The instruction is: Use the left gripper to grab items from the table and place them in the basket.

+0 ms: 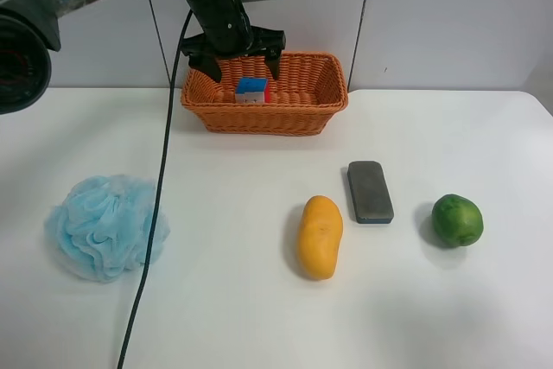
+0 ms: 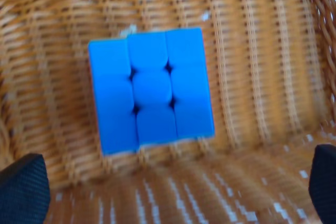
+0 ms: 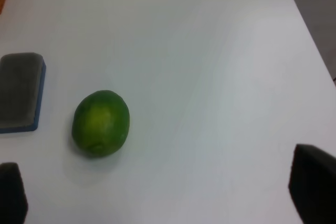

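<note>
The puzzle cube (image 1: 251, 90), blue face up with white and red sides, lies inside the orange wicker basket (image 1: 298, 114) at the back of the white table (image 1: 259, 317). The left wrist view shows its blue face (image 2: 151, 90) on the basket floor (image 2: 252, 103). My left gripper (image 1: 238, 56) hangs open just above the cube, fingers (image 2: 23, 190) spread wide and holding nothing. My right gripper (image 3: 168, 192) is open over the table near a green fruit; it is out of the exterior high view.
A yellow mango (image 1: 320, 237), a grey-topped blue eraser block (image 1: 370, 191) and a green round fruit (image 1: 457, 220) lie on the table's right half. A light blue bath pouf (image 1: 105, 225) lies at the left. A black cable (image 1: 155, 213) trails across the table.
</note>
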